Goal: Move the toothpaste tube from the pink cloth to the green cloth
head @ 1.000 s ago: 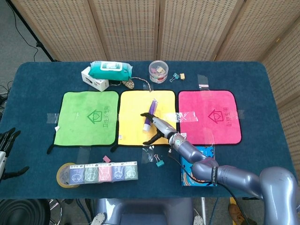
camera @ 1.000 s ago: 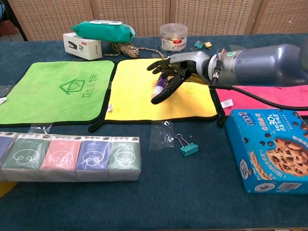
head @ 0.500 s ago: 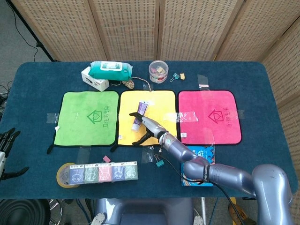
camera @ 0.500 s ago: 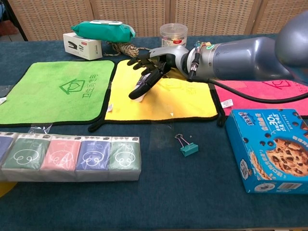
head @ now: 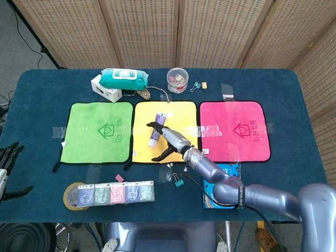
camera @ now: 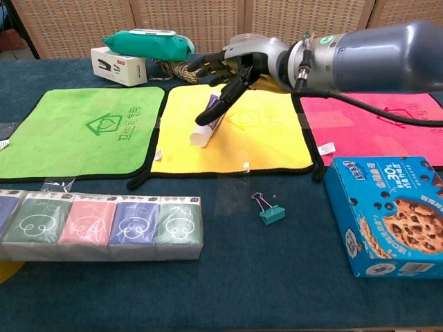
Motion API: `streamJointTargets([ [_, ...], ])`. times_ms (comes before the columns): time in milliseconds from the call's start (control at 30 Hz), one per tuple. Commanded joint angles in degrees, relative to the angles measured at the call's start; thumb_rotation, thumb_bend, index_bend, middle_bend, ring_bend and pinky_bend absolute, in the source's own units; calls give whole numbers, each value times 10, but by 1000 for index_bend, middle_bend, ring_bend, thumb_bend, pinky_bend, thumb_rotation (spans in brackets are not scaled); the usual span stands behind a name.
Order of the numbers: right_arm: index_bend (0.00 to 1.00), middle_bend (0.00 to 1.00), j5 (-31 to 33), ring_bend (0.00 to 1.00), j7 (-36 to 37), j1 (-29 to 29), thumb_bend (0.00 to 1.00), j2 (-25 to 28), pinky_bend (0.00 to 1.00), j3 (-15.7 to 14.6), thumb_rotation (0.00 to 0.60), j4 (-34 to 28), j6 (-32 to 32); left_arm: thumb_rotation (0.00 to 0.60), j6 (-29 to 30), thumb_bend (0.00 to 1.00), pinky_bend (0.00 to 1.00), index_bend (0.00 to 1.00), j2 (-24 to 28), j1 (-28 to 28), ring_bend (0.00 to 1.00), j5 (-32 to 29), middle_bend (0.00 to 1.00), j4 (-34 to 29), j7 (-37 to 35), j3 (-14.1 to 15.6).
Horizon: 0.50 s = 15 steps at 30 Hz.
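Change: over the last second the toothpaste tube (camera: 208,123) has shifted slightly left on the yellow cloth (camera: 270,142), and the open right hand has risen off it and now sits a little higher than half a second ago.
Tube now: lying on the left part of the yellow cloth, cap end towards me and at a slant.
Meaning for the task: the tube is already off the pink cloth (head: 236,131) and, by my reckoning, about halfway; the green cloth (head: 97,131) lies just beside the yellow one, further left.
Right hand: fingers open just above the tube, holding nothing, palm turned down, arm reaching in low from the right.
Left hand (head: 6,170): at the far left table edge, holding nothing, fingers apart.
Next, I'd guess: draw the empty hand back to the right, leaving the tube on the yellow cloth.
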Motion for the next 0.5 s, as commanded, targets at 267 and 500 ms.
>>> streamJointTargets([
  [267, 0, 0, -148, 0, -54, -154, 0, 203, 0, -74, 600, -158, 151, 600, -85, 0, 0, 0, 45, -103, 0, 69, 0, -5, -33, -21],
  [500, 0, 0, -232, 0, -53, -250, 0, 264, 0, -139, 600, -160, 241, 600, -180, 0, 0, 0, 51, -217, 0, 120, 0, 14, -61, -45],
])
